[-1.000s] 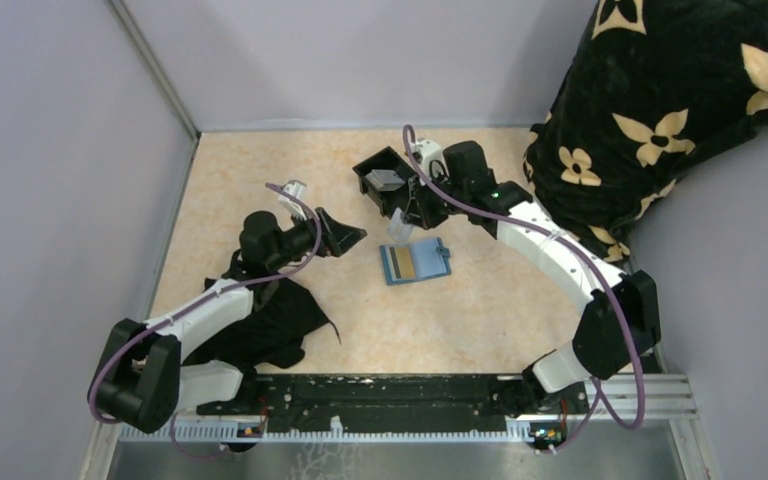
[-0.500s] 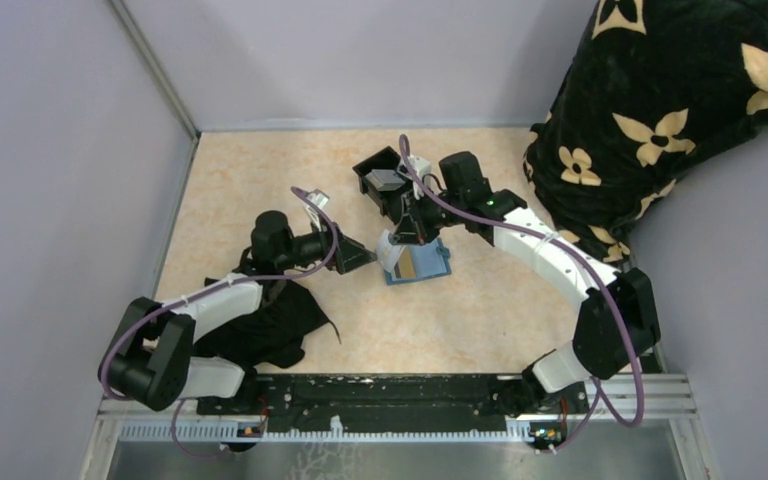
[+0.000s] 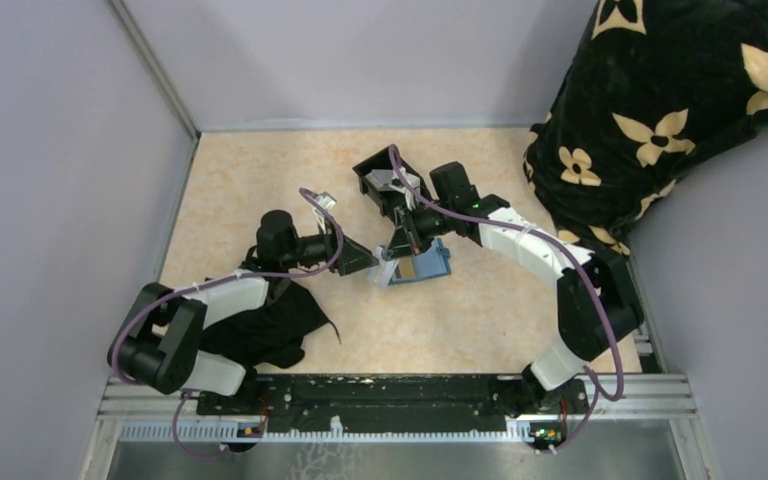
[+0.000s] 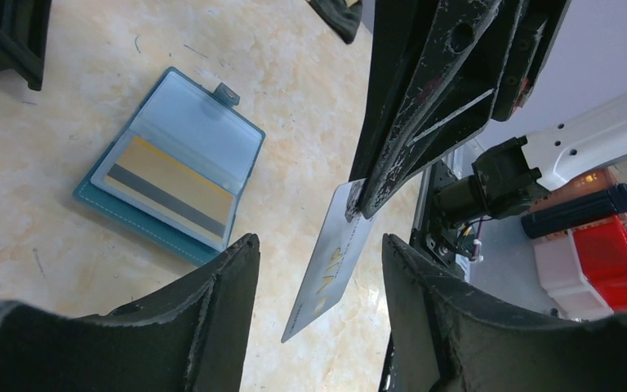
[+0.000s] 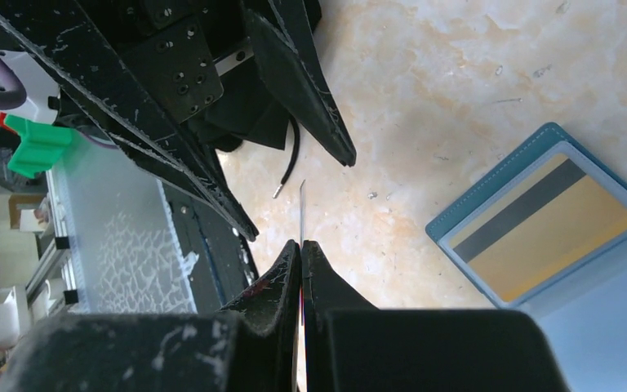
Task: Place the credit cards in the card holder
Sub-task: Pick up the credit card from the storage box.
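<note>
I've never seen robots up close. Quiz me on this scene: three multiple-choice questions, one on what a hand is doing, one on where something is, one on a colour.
1. The right hand is:
A. wide open
B. shut on the grey-silver card
C. shut on nothing

2. The tan-yellow card lies:
A. in the right hand
B. under the grey-silver card
C. in a sleeve of the open card holder

3. The card holder is:
A. teal-blue
B. red
C. white

Answers:
1 B: its fingers pinch one edge of the card, which hangs free above the table.
2 C: it shows through the holder's clear sleeve.
3 A: a teal border frames the sleeves.
</note>
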Motion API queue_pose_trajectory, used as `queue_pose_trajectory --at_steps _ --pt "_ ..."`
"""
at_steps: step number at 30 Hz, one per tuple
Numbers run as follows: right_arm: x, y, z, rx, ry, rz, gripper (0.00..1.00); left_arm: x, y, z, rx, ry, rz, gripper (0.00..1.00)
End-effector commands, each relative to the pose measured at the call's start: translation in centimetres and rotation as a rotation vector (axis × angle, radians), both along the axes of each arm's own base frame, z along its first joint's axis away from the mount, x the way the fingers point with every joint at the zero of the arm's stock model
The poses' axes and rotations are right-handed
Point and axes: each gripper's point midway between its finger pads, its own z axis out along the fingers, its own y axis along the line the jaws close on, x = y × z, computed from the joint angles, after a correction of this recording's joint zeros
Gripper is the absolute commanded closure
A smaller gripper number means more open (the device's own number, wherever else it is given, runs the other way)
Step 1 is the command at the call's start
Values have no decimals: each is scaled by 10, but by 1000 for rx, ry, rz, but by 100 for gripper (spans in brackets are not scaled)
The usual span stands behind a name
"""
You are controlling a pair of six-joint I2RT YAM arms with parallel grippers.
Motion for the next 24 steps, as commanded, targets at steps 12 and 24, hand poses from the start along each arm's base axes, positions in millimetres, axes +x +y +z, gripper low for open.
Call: queue_pose_trajectory --at_steps 12,24 --pt "14 7 21 99 -44 26 100 -3 -11 6 -27 -26 -91 61" --pt "21 5 19 104 -27 17 100 -3 -12 3 -25 -6 -110 91"
